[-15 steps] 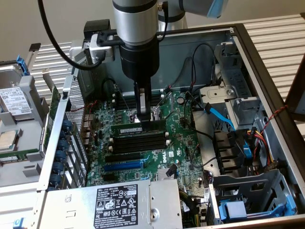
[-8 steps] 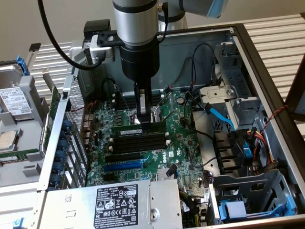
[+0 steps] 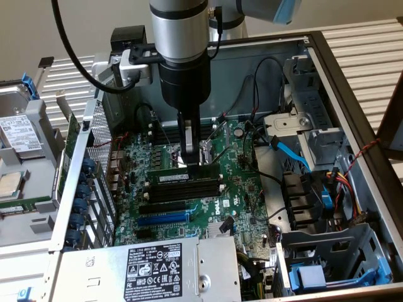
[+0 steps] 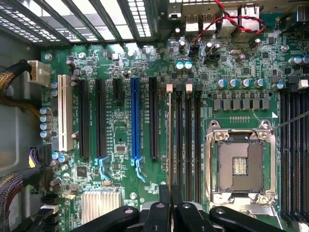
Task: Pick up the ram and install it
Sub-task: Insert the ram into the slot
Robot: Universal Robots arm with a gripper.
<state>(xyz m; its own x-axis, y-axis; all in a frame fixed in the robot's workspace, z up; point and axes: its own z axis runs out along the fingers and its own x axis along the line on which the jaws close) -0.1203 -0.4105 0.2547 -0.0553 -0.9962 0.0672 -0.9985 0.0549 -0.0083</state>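
Observation:
The ram [image 3: 173, 178] is a thin green stick with a white label. It stands on edge along the memory slot closest to the CPU socket's neighbouring black slots on the motherboard [image 3: 242, 189]. In the wrist view the ram [image 4: 169, 130] appears edge-on as a pale line in the outermost of the black memory slots [image 4: 187, 130]. My gripper [image 3: 192, 162] comes straight down from above, its narrow fingers [image 4: 164, 208] pressed together over the ram's top edge near the middle of the stick. The gripper [image 4: 170, 193] is shut on it. I cannot tell how deep the ram sits in the slot.
The empty CPU socket [image 4: 240, 164] lies beside the memory slots. A blue expansion slot [image 4: 135, 121] and several black ones run parallel. The power supply [image 3: 151, 267] is at the front, with cables and a blue SATA lead [image 3: 289, 154] on the exterior view's right. Case walls enclose everything.

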